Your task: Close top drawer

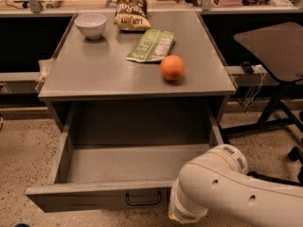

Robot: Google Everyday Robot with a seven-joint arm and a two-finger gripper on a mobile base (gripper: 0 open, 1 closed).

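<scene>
The top drawer (71, 190) of the grey metal cabinet is pulled wide open and is empty inside. Its front panel faces me at the bottom of the camera view, with a dark wire handle (143, 200) at its centre. My white arm (222, 188) comes in from the lower right and bends down in front of the drawer's right end. The gripper itself is near the picture's bottom edge, just right of the handle.
On the cabinet top (94, 74) lie an orange (172, 67), a green snack bag (152, 45), a brown chip bag (132, 12) and a white bowl (90, 24). A dark side table (274, 46) on a wheeled stand is at the right. The floor (23, 150) is speckled.
</scene>
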